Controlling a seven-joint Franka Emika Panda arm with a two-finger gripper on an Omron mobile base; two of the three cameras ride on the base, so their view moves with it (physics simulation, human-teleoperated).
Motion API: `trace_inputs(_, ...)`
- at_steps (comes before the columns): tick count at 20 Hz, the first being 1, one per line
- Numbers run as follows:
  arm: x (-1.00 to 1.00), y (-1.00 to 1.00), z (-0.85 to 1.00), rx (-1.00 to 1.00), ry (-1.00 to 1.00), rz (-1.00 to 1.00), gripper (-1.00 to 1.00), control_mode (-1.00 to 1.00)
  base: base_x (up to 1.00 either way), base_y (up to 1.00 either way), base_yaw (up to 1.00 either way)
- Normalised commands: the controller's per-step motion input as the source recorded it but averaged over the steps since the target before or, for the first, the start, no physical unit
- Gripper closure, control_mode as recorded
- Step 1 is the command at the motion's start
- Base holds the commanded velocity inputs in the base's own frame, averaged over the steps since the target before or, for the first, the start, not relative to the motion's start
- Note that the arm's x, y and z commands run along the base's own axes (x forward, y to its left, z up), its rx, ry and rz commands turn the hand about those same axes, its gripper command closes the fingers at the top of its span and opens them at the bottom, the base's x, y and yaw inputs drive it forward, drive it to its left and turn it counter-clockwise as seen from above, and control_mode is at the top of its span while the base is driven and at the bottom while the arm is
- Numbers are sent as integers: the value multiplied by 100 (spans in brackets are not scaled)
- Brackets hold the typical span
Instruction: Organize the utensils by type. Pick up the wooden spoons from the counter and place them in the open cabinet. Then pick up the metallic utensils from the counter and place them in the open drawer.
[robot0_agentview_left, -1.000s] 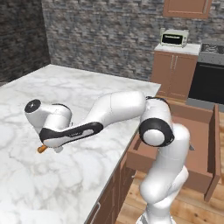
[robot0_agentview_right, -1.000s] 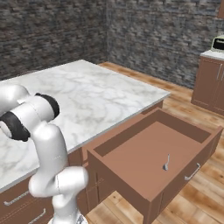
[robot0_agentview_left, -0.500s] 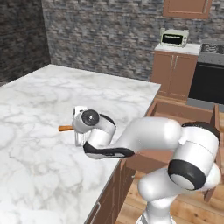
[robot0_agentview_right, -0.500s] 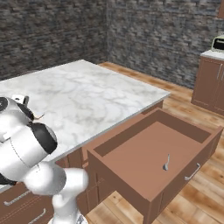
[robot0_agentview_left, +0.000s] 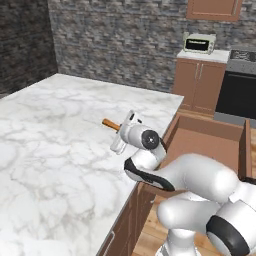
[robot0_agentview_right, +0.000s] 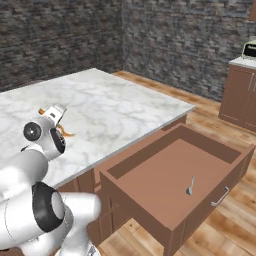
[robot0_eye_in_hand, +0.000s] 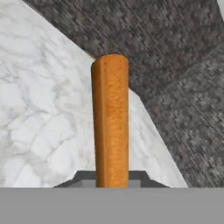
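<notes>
a: marble surface (robot0_agentview_left: 60, 140) on the left, white with grey veins, running back toward the dark stone wall (robot0_agentview_left: 115, 45).

b: and over its right edge?

a: the gripper (robot0_agentview_left: 121, 134) hangs above the surface, near the edge beside the drawer. its jaws are clamped on an orange-brown wooden spoon, and the handle end sticks out toward the back left.

b: is the spoon touching the marble?

a: no, it is lifted clear. in the hand view the spoon's flat handle (robot0_eye_in_hand: 110, 118) runs straight up from between the jaws, over the marble and the stone wall beyond.

b: what about the bowl?

a: too small to tell; in the right base view an orange bit (robot0_agentview_right: 65, 131) shows just beside the wrist.

b: further right?

a: the open drawer (robot0_agentview_right: 150, 195), wide and shallow, pulled out from under the surface. a small silvery spoon (robot0_agentview_right: 190, 186) lies on its flat bottom, toward the front right. behind it stand brown cupboards (robot0_agentview_left: 202, 85) with a toaster oven (robot0_agentview_left: 199, 43) on top.
</notes>
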Motion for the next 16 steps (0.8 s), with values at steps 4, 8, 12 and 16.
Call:
trace_inputs(4, 18, -100, 97, 24, 15, -53, 100, -100, 0, 0, 0)
trace_inputs(8, 10, -100, 75, 25, 20, -54, 100, -100, 0, 0, 0)
trace_inputs(12, 12, -100, 30, 32, 5, -48, 100, -100, 0, 0, 0)
trace_inputs(16, 3, -100, -4, 31, 0, -44, 100, -100, 0, 0, 0)
